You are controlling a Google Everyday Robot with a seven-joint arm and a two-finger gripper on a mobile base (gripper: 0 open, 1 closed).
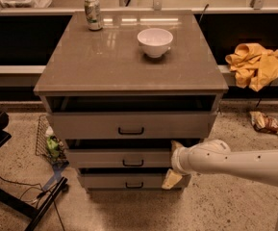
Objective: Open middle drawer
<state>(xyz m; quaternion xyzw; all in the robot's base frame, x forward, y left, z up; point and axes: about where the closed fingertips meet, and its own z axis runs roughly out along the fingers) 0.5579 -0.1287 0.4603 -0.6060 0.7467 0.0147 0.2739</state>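
The cabinet point(129, 61) has three grey-beige drawers with small black loop handles. The middle drawer point(105, 158) has a low front panel and its handle point(132, 162) sits at the centre; a dark gap shows above the panel. My gripper point(173, 162) is on a white arm point(234, 161) that comes in from the right. It sits at the right end of the middle drawer's front, to the right of the handle. One pale finger point(177, 145) is above the panel and the other finger point(170, 179) is below it, spread apart and holding nothing.
The top drawer point(95, 125) and the bottom drawer point(105, 181) flank the middle one. A white bowl point(155, 41) and a can point(93, 13) stand on the cabinet top. A yellow cloth point(256, 64) and a wrapper point(266, 123) lie to the right. A wire basket point(49, 141) and a black stand point(13, 196) are to the left.
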